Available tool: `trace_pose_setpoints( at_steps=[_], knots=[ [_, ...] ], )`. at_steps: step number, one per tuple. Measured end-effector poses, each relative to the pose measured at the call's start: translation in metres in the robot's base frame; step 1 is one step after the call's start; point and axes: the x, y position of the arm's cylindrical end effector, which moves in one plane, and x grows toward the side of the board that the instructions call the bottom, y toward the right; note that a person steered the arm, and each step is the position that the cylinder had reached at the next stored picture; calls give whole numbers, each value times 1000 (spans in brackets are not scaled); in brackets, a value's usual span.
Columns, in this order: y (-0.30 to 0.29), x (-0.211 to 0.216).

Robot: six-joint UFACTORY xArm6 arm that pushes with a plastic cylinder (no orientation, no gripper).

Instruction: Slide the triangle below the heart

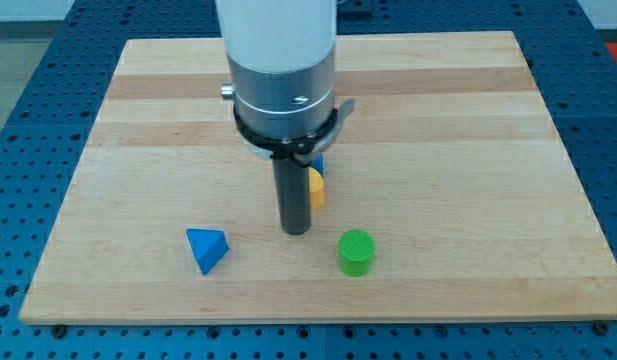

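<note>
near the middle of the wooden board [468, 120] my tip [295, 231] rests on the surface. it is a bare rod with nothing to open or close, and it touches no block. the blue triangle [207, 248] lies well to the view's left of it and slightly lower, close to the board's bottom edge. a green cylinder [356, 252] stands just to the view's right of the tip and a little lower.

right behind the rod, at its view's right side, slivers of a yellow block [315, 188] and a blue block [317, 160] show, the blue one above the yellow. their shapes are hidden by the rod and the arm's housing, so i cannot tell which is the heart; the yellow one seems the likelier.

to do this step well, i judge the tip should travel round to the triangle's far left side without brushing it, then push it toward the view's right along a straight line. the push should go through the block's centre so it does not spin off, and stop short of the green cylinder, under the half-hidden blocks.
</note>
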Motion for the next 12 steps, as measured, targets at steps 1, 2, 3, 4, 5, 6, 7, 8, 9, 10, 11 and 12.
trace_pose_setpoints(
  at_steps=[1, 2, 3, 4, 5, 6, 7, 8, 9, 10, 11, 12],
  knots=[
    [-28, 0],
    [-61, 0],
    [-100, -2],
    [-129, -4],
    [-132, 22],
    [-124, 46],
    [-94, 43],
    [-64, 36],
    [-47, 35],
    [-52, 34],
    [-72, 34],
    [-83, 32]
  ],
)
